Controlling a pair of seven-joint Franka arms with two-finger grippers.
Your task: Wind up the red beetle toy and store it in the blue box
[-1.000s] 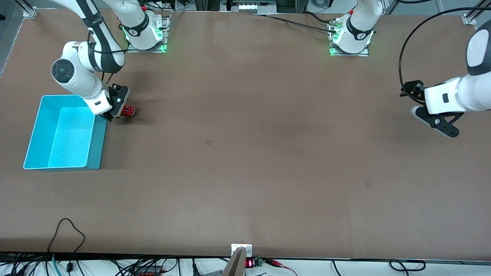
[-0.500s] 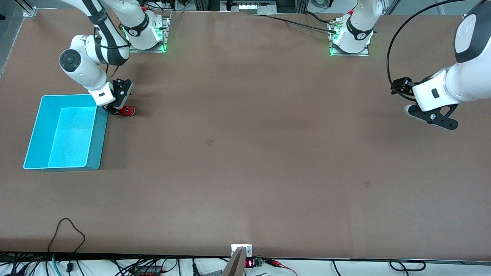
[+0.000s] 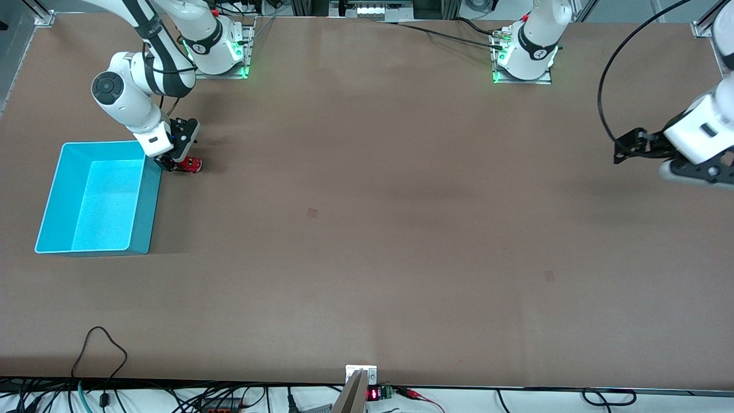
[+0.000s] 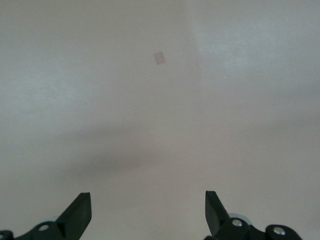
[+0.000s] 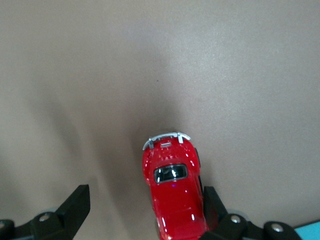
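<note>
The red beetle toy (image 3: 191, 165) stands on the table beside the far right corner of the blue box (image 3: 148, 218) as the front camera sees it. My right gripper (image 3: 172, 163) is low over the toy with its jaws open. In the right wrist view the toy (image 5: 174, 195) sits between the fingers of the right gripper (image 5: 146, 199), close against one finger (image 5: 214, 202), with a wide gap to the other. My left gripper (image 3: 704, 172) hangs open and empty over bare table at the left arm's end; it also shows in the left wrist view (image 4: 147, 206).
The blue box holds nothing that I can see, and a sliver of it (image 5: 311, 232) shows in the right wrist view. Small darker patches (image 3: 312, 212) (image 3: 549, 276) mark the brown tabletop. Cables run along the table edge nearest the front camera.
My right gripper has come down a little and settled around the toy. My left arm has swung toward the table's end and turned its hand.
</note>
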